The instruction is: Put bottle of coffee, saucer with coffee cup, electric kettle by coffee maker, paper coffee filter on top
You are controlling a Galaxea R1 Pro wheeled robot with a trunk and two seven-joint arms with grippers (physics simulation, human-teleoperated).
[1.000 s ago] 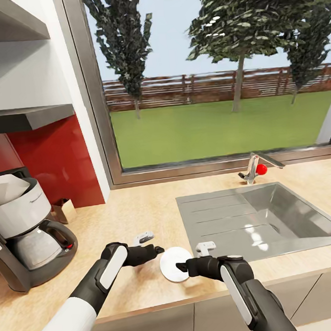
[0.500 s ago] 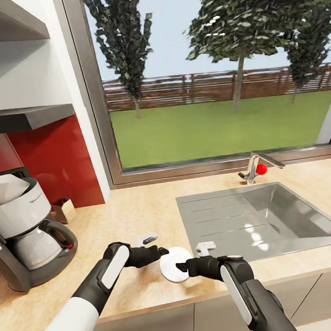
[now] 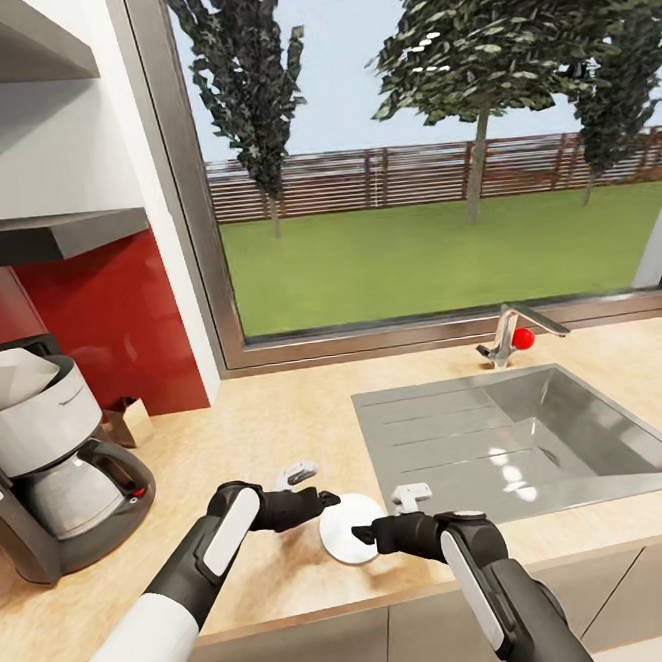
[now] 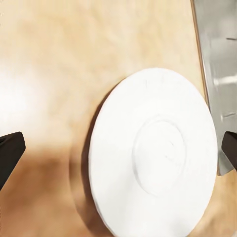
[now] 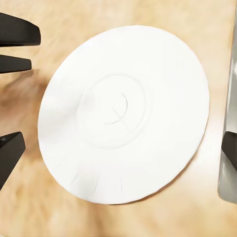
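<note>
Saucer [image 3: 350, 528]: flat on worktop [image 3: 279, 426], near front edge, just beside sink [image 3: 521, 440].
L gripper [image 4: 118, 148]: my fingers [image 4: 10, 154] spread wide either side of saucer, holding nothing.
R gripper [image 5: 118, 153]: fingers wide apart over saucer, empty too.
Coffee maker [image 3: 50, 451]: on worktop, well apart, w/ paper filter [image 3: 9, 374] on top.

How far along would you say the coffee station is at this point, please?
Done: the coffee maker stands on the counter with a paper filter in its top. In hand: both grippers, left and right, hang open over the saucer, which lies flat by the sink, apart from the maker and not gripped. Left: moving the saucer beside the maker, then cup, coffee bottle and kettle.
</note>
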